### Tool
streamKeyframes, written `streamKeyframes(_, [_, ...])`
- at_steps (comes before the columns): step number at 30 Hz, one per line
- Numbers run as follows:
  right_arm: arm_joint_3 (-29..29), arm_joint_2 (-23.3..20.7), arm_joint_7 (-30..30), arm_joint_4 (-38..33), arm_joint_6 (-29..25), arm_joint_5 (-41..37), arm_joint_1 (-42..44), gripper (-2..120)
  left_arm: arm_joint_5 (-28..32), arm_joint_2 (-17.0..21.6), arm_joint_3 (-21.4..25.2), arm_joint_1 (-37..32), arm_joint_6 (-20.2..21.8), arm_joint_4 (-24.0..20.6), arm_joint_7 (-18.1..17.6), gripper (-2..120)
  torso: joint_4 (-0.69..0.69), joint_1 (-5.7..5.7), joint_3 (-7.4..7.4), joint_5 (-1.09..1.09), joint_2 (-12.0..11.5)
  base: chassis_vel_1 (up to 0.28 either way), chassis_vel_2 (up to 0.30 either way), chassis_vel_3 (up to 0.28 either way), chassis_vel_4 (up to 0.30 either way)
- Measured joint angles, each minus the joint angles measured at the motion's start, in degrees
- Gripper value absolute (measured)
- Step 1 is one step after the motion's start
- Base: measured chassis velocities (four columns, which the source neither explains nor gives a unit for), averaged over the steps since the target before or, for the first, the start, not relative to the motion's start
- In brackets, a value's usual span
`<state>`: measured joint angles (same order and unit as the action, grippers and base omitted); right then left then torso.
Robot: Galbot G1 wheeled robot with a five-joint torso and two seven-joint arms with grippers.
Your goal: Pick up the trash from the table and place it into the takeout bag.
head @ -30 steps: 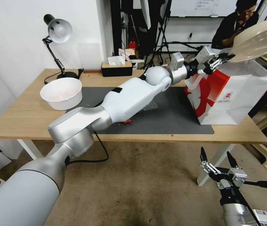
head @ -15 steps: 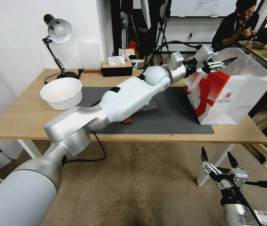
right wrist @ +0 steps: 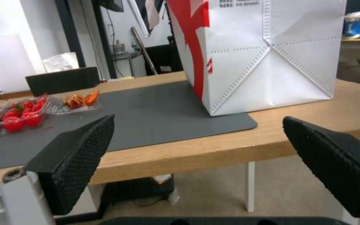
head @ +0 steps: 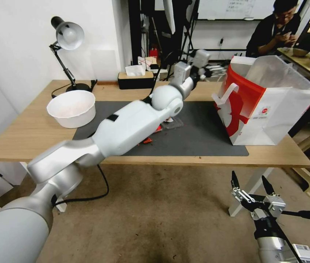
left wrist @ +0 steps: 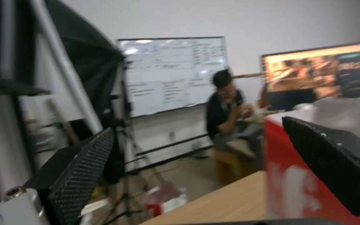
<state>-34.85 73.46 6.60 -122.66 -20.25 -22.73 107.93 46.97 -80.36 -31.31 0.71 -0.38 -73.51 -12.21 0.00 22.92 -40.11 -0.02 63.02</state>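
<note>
The takeout bag (head: 268, 106) stands upright at the 3 o'clock end of the dark grey mat (head: 198, 135) on the counter (head: 20, 142), its mouth open and one white loop handle (head: 228, 94) hanging over its red side. In the right wrist view the bag's white folded side (right wrist: 272, 56) rests on the mat's corner. Near the mat's middle lies a clear plastic tray (head: 171, 123) with red scraps, partly hidden behind the left arm; the right wrist view shows clear trays (right wrist: 19, 114) holding red and orange pieces. A white bowl (head: 71, 107) sits at 9 o'clock, just off the mat.

The left gripper (head: 213, 69) is raised above the counter's far edge, at about 11 o'clock from the bag and apart from it, its fingers (left wrist: 80, 175) spread wide with nothing between them. The right gripper (head: 250, 186) is held level in front of the counter, a little above the height of its top, fingers (right wrist: 76, 159) apart and empty.
</note>
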Motion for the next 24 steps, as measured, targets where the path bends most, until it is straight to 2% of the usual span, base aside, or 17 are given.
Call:
streamKeyframes(3, [0.00,0.00,0.00,0.00,0.00,0.00,0.00,100,0.00,0.00,0.00,0.00,0.00,0.00,0.00,100,0.00,0.00,0.00,0.00,0.00,0.000,0.000,0.000,0.000])
streamKeyframes(4, [0.01,0.20,0.02,-0.21,0.02,0.19,0.07,100,-1.80,1.11,1.84,-2.69,2.06,-3.74,-7.21,100,0.00,0.00,0.00,0.00,0.00,0.000,0.000,0.000,0.000])
streamKeyframes(6, [0.02,0.31,0.03,-0.30,0.02,0.31,0.16,100,-3.18,1.62,2.55,-3.95,3.26,-5.34,-9.89,100,0.00,0.00,0.00,-0.01,0.00,0.000,0.000,0.000,0.000])
streamKeyframes(7, [0.02,0.31,0.03,-0.30,0.02,0.31,0.16,100,-3.18,1.62,2.55,-3.95,3.26,-5.34,-9.89,100,0.00,0.00,0.00,-0.01,0.00,0.000,0.000,0.000,0.000])
streamKeyframes(9, [0.01,0.42,0.06,-0.41,0.02,0.48,0.31,100,-6.26,2.90,3.56,-5.94,4.90,-7.93,-13.19,100,-0.02,0.00,0.00,0.01,0.00,0.000,0.000,0.000,0.000])
streamKeyframes(10, [0.01,0.42,0.06,-0.41,0.02,0.48,0.31,100,-6.26,2.90,3.56,-5.94,4.90,-7.93,-13.19,100,-0.02,0.00,0.00,0.01,0.00,0.000,0.000,0.000,0.000])
streamKeyframes(13, [-0.01,0.35,0.07,-0.71,0.01,0.72,0.75,100,-10.78,6.86,5.28,-10.73,8.36,-13.32,-19.08,100,0.00,0.00,0.00,0.00,0.00,0.000,0.000,0.000,0.000])
streamKeyframes(14, [-0.01,0.35,0.07,-0.71,0.01,0.72,0.75,100,-10.78,6.86,5.28,-10.73,8.36,-13.32,-19.08,100,0.00,0.00,0.00,0.00,0.00,0.000,0.000,0.000,0.000])
streamKeyframes(17, [-0.08,0.17,0.07,-1.00,-0.06,0.78,1.01,100,-13.39,12.01,8.05,-16.97,10.70,-19.34,-20.39,100,-0.01,0.00,0.00,0.01,0.00,0.000,0.000,0.000,0.000])
streamKeyframes(18, [-0.08,0.17,0.07,-1.00,-0.06,0.78,1.01,100,-13.39,12.01,8.05,-16.97,10.70,-19.34,-20.39,100,-0.01,0.00,0.00,0.01,0.00,0.000,0.000,0.000,0.000])
streamKeyframes(20, [0.00,0.15,0.07,-1.09,-0.09,0.97,1.00,100,-14.04,16.17,13.69,-24.00,11.39,-24.42,-20.64,100,0.00,0.00,0.01,0.02,0.01,0.000,0.000,0.000,0.000])
streamKeyframes(21, [0.12,0.16,0.07,-1.09,-0.09,1.08,0.88,100,-14.39,17.66,15.78,-26.97,11.43,-25.77,-20.55,100,0.01,0.00,0.00,-0.01,0.00,0.000,0.000,0.000,0.000])
streamKeyframes(22, [0.12,0.16,0.07,-1.09,-0.09,1.08,0.88,100,-14.39,17.66,15.78,-26.97,11.43,-25.77,-20.55,100,0.01,0.00,0.00,-0.01,0.00,0.000,0.000,0.000,0.000])
streamKeyframes(23, [0.30,0.15,0.07,-1.11,-0.03,1.26,0.67,100,-15.44,19.80,19.53,-31.58,11.38,-28.74,-20.35,100,0.00,0.00,0.01,0.04,0.01,0.000,0.000,0.000,0.000])
streamKeyframes(24, [0.37,0.10,0.07,-1.17,0.06,1.35,0.62,100,-16.04,21.01,21.50,-34.99,11.37,-30.82,-20.12,100,0.00,0.00,0.00,0.00,0.01,0.000,0.000,0.000,0.000])
